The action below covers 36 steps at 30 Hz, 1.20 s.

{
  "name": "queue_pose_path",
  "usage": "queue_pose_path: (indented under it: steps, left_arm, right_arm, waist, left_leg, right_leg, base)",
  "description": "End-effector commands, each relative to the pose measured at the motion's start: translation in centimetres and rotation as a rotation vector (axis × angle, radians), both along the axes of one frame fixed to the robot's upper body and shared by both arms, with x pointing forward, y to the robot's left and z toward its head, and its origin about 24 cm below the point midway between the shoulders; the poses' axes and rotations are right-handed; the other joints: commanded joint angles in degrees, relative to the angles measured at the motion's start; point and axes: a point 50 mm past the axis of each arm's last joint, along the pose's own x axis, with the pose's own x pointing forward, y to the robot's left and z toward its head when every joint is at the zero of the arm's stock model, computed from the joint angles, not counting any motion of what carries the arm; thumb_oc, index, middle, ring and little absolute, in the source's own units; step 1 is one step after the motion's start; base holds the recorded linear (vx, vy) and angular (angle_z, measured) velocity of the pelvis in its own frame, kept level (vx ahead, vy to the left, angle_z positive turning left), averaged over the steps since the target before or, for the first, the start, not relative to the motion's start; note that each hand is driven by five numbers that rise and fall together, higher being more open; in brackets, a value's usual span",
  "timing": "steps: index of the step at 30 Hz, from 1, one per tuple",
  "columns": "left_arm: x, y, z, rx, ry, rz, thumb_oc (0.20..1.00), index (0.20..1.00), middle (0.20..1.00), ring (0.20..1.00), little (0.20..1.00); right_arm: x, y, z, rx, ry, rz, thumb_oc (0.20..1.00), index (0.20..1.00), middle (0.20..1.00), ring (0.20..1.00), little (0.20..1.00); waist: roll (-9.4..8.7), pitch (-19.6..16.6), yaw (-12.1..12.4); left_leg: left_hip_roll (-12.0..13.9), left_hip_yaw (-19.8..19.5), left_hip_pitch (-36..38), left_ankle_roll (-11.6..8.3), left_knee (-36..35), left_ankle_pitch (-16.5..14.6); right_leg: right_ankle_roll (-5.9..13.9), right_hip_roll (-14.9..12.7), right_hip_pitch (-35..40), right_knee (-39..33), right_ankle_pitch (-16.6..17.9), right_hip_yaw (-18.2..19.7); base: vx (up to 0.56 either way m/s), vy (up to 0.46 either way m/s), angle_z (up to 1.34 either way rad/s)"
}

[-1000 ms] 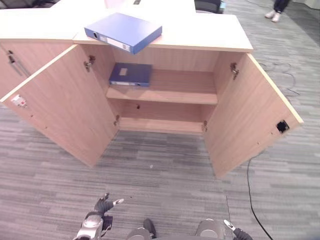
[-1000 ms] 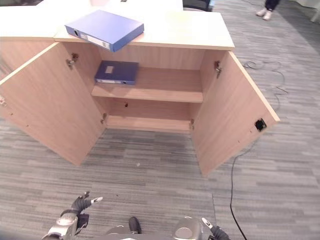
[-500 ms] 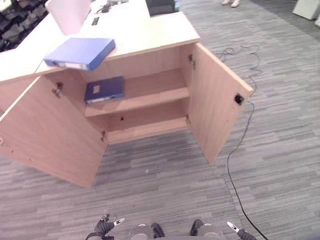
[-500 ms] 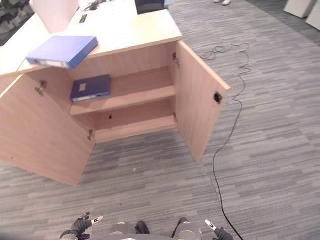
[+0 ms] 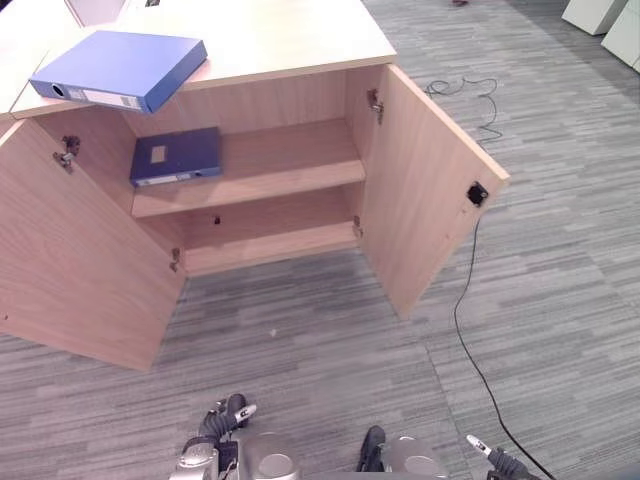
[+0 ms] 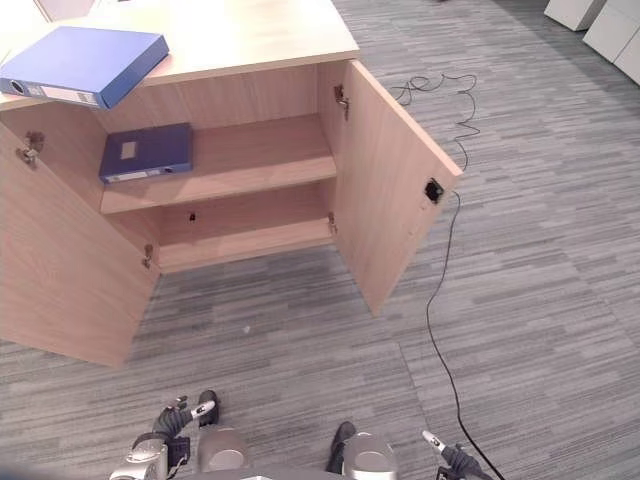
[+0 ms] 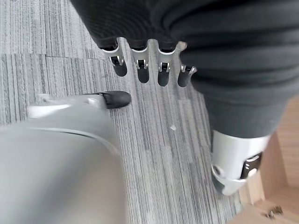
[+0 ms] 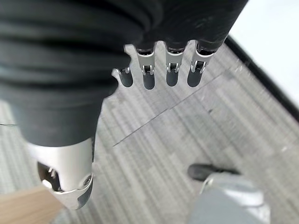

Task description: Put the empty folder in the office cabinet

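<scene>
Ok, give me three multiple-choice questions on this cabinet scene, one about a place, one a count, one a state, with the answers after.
1. Where does the big blue folder lie?
A. on the cabinet top
B. on the floor
C. on the bottom shelf

2. How many blue folders show?
A. one
B. two
C. four

3. How do the cabinet doors stand?
A. both shut
B. one open
C. both open

Answers: 1 A, it lies on the top, jutting over the front edge. 2 B, a second, darker folder lies flat on the upper shelf. 3 C, the left door and right door are swung wide.
</scene>
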Motion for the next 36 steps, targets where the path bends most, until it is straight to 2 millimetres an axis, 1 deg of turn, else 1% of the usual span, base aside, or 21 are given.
queue_pose_path:
  steps: [1, 6, 8, 9, 10, 11, 12, 14, 15, 16, 18, 19, 20, 21, 22, 24, 26, 27, 31, 35, 36]
  left_arm:
    - [1.0, 3.9, 1.5, 0.097, -0.062, 0.063, 1.0, 1.0, 1.0, 1.0, 1.0]
    - [1.1, 4.2, 1.6, 0.112, -0.047, 0.024, 1.0, 1.0, 1.0, 1.0, 1.0]
    - [1.5, 4.3, 1.8, 0.119, -0.046, -0.003, 1.0, 1.0, 1.0, 1.0, 1.0]
    - [1.6, 4.4, 1.9, 0.126, -0.046, -0.02, 1.0, 1.0, 1.0, 1.0, 1.0]
    - [1.9, 4.4, 2.0, 0.131, -0.045, -0.036, 1.0, 1.0, 1.0, 1.0, 1.0]
    - [2.0, 4.8, 2.1, 0.146, -0.045, -0.052, 1.0, 1.0, 1.0, 1.0, 1.0]
    - [2.1, 4.8, 2.2, 0.147, -0.045, -0.052, 1.0, 1.0, 1.0, 1.0, 1.0]
    - [2.3, 5.2, 2.4, 0.158, -0.049, -0.066, 1.0, 1.0, 1.0, 1.0, 1.0]
    - [2.3, 5.2, 2.4, 0.159, -0.049, -0.065, 1.0, 1.0, 1.0, 1.0, 1.0]
    - [2.2, 5.7, 2.6, 0.173, -0.045, -0.073, 1.0, 1.0, 1.0, 1.0, 1.0]
    - [1.9, 6.1, 2.7, 0.182, -0.038, -0.067, 1.0, 1.0, 1.0, 1.0, 1.0]
    - [1.9, 6.2, 2.7, 0.183, -0.041, -0.059, 1.0, 1.0, 1.0, 1.0, 1.0]
    - [2.1, 6.0, 2.7, 0.173, -0.052, -0.051, 1.0, 1.0, 1.0, 1.0, 1.0]
    - [2.2, 5.8, 2.7, 0.167, -0.053, -0.048, 1.0, 1.0, 1.0, 1.0, 1.0]
    - [2.2, 5.7, 2.6, 0.166, -0.053, -0.046, 1.0, 1.0, 1.0, 1.0, 1.0]
    - [2.3, 5.5, 2.5, 0.164, -0.049, -0.055, 1.0, 1.0, 1.0, 1.0, 1.0]
    - [2.2, 5.3, 2.4, 0.163, -0.043, -0.061, 1.0, 1.0, 1.0, 1.0, 1.0]
    - [1.8, 5.2, 2.1, 0.161, -0.026, -0.058, 1.0, 1.0, 1.0, 1.0, 1.0]
    - [1.5, 4.2, 1.7, 0.134, -0.026, -0.067, 1.0, 1.0, 1.0, 1.0, 1.0]
    - [1.1, 3.7, 1.4, 0.119, -0.019, -0.067, 1.0, 1.0, 1.0, 1.0, 1.0]
    - [0.9, 3.2, 1.2, 0.104, -0.019, -0.064, 1.0, 1.0, 1.0, 1.0, 1.0]
  right_arm:
    - [1.6, 1.6, -0.3, 0.031, -0.039, 0.035, 1.0, 1.0, 1.0, 1.0, 1.0]
    - [1.6, 2.5, -0.7, 0.057, -0.035, 0.039, 1.0, 1.0, 1.0, 1.0, 1.0]
    - [1.6, 3.2, -0.9, 0.077, -0.02, 0.067, 1.0, 1.0, 1.0, 1.0, 1.0]
    - [1.8, 3.4, -0.9, 0.079, -0.018, 0.089, 1.0, 1.0, 1.0, 1.0, 1.0]
    - [2.2, 3.5, -0.9, 0.08, -0.021, 0.107, 1.0, 1.0, 1.0, 1.0, 1.0]
    - [3.0, 4.0, -0.8, 0.088, -0.045, 0.125, 1.0, 1.0, 1.0, 1.0, 1.0]
    - [3.0, 4.0, -0.8, 0.089, -0.045, 0.125, 1.0, 1.0, 1.0, 1.0, 1.0]
    - [4.1, 4.5, -0.6, 0.101, -0.077, 0.141, 1.0, 1.0, 1.0, 1.0, 1.0]
    - [4.1, 4.5, -0.6, 0.101, -0.077, 0.141, 1.0, 1.0, 1.0, 1.0, 1.0]
    - [4.8, 4.8, -0.5, 0.107, -0.097, 0.154, 1.0, 1.0, 1.0, 1.0, 1.0]
    - [5.4, 5.2, -0.4, 0.11, -0.109, 0.171, 1.0, 1.0, 1.0, 1.0, 1.0]
    - [5.9, 6.0, -0.4, 0.131, -0.137, 0.19, 1.0, 1.0, 1.0, 1.0, 1.0]
    - [5.9, 6.1, -0.4, 0.142, -0.148, 0.177, 1.0, 1.0, 1.0, 1.0, 1.0]
    - [5.8, 6.1, -0.4, 0.143, -0.149, 0.167, 1.0, 1.0, 1.0, 1.0, 1.0]
    - [5.6, 6.2, -0.5, 0.145, -0.146, 0.16, 1.0, 1.0, 1.0, 1.0, 1.0]
    - [5.4, 6.3, -0.6, 0.143, -0.136, 0.159, 1.0, 1.0, 1.0, 1.0, 1.0]
    - [5.5, 6.2, -0.6, 0.139, -0.137, 0.157, 1.0, 1.0, 1.0, 1.0, 1.0]
    - [4.7, 6.2, -0.8, 0.146, -0.108, 0.154, 1.0, 1.0, 1.0, 1.0, 1.0]
    - [3.8, 5.7, -1.0, 0.125, -0.075, 0.172, 1.0, 1.0, 1.0, 1.0, 1.0]
    - [3.1, 5.1, -1.0, 0.105, -0.046, 0.176, 1.0, 1.0, 1.0, 1.0, 1.0]
    - [2.6, 4.3, -1.0, 0.086, -0.029, 0.168, 1.0, 1.0, 1.0, 1.0, 1.0]
  waist:
    - [-3.78, 0.3, 1.9]
    - [-5.45, -0.5, 2.8]
    - [-6.69, -0.9, 3.0]
    - [-7.42, -1.1, 3.4]
    - [-7.85, -1.3, 3.5]
    - [-8.78, -1.5, 4.1]
    - [-8.9, -1.5, 4.2]
    - [-9.11, -1.7, 4.4]
    - [-9.24, -1.7, 4.5]
    - [-9.01, -1.8, 5.2]
    - [-8.7, -1.4, 5.4]
    - [-6.78, -0.4, 3.9]
    - [-5.87, 0.2, 2.8]
    - [-5.45, 0.2, 2.5]
    - [-5.74, 0.2, 2.5]
    - [-6.32, 0.0, 2.5]
    - [-6.58, -0.2, 2.2]
    - [-6.77, -0.4, 1.8]
    - [-7.01, -1.6, 1.8]
    - [-6.48, -1.9, 1.4]
    - [-5.93, -2.4, 0.9]
  left_leg:
    - [2.7, 0.8, 0.1, -7.55, -2.3, 4.8]
    - [0.7, 1.2, -1.1, -7.32, 0.0, 2.2]
    - [-1.7, 1.9, -1.3, -6.68, 0.6, 0.1]
    - [-3.3, 2.3, -1.7, -6.19, 1.2, -0.8]
    - [-4.6, 2.6, -1.8, -5.63, 1.3, -1.6]
    - [-6.5, 3.9, -2.0, -4.38, 1.4, -3.0]
    - [-6.6, 4.1, -2.0, -4.28, 1.4, -3.1]
    - [-8.6, 5.5, -1.2, -2.56, 0.8, -4.5]
    - [-8.7, 5.7, -1.1, -2.48, 0.7, -4.4]
    - [-11.1, 7.8, 1.2, -0.42, -1.4, -5.8]
    - [-13.3, 9.7, 4.2, 1.28, -4.2, -6.2]
    - [-15.3, 8.9, 6.2, 3.15, -5.7, -7.0]
    - [-16.7, 7.8, 7.1, 3.78, -5.7, -7.3]
    - [-17.2, 7.3, 7.3, 3.94, -5.9, -7.2]
    - [-18.0, 7.3, 7.7, 3.86, -6.1, -7.6]
    - [-18.1, 7.4, 7.9, 2.91, -6.6, -8.0]
    - [-17.5, 7.4, 8.3, 1.92, -6.7, -8.5]
    - [-17.6, 6.7, 8.6, 1.34, -6.4, -8.7]
    - [-18.7, 6.8, 8.7, 1.12, -6.3, -8.9]
    - [-18.5, 6.5, 9.1, 0.49, -6.2, -8.8]
    - [-17.3, 6.2, 9.8, -0.73, -6.3, -8.4]
  right_leg:
    - [3.4, -4.5, 2.3, 0.1, -1.1, 4.2]
    - [5.72, -7.5, 4.7, -2.0, 1.9, 3.0]
    - [7.6, -10.2, 5.6, -3.7, 6.1, 2.4]
    - [8.63, -11.8, 5.9, -4.6, 9.5, 2.0]
    - [8.87, -12.7, 5.5, -4.9, 11.6, 2.2]
    - [8.96, -14.9, 4.5, -4.6, 17.1, 1.9]
    - [8.96, -15.0, 4.4, -4.7, 17.2, 2.0]
    - [8.96, -16.7, 3.2, -3.1, 20.4, 1.7]
    - [8.96, -16.9, 3.1, -3.0, 20.5, 1.9]
    - [8.96, -18.3, 1.6, 1.5, 21.2, -0.2]
    - [8.96, -19.3, 0.1, 5.6, 25.4, -3.8]
    - [8.96, -12.5, -4.0, 11.4, 21.6, -0.8]
    - [8.96, -6.5, -7.0, 12.0, 17.9, 2.8]
    - [8.96, -4.8, -7.9, 10.5, 16.8, 3.1]
    - [8.51, -4.6, -6.2, 7.9, 14.5, 2.5]
    - [6.49, -6.3, -4.9, -0.9, 12.2, 1.3]
    - [6.45, -8.1, -6.3, -7.2, 14.2, 1.9]
    - [7.04, -9.1, -5.9, -12.3, 15.5, 3.9]
    - [7.86, -9.6, -2.5, -16.1, 17.1, 3.0]
    - [7.73, -9.4, -0.6, -17.9, 17.5, 2.8]
    - [7.34, -8.3, 2.0, -21.6, 17.8, 2.2]
  base:
    - [0.08, 0.269, 0.15]
    - [0.1, 0.287, 0.28]
    - [0.11, 0.382, 0.25]
    - [0.08, 0.357, 0.26]
    - [0.09, 0.485, 0.36]
    - [0.06, 0.347, 0.35]
    - [0.07, 0.376, 0.2]
    - [0.09, 0.283, -0.01]
    - [0.15, 0.454, 0.0]
    - [0.15, 0.412, 0.01]
    - [0.24, 0.583, -0.08]
    - [0.28, 0.657, 0.05]
    - [0.23, 0.566, 0.38]
    - [0.13, 0.217, 0.32]
    - [0.07, 0.036, 0.6]
    - [0.07, -0.085, 0.59]
    - [0.12, -0.14, 0.17]
    - [0.13, -0.101, -0.14]
    - [0.05, -0.054, 0.12]
    - [0.06, -0.141, 0.02]
    - [0.07, -0.217, -0.22]
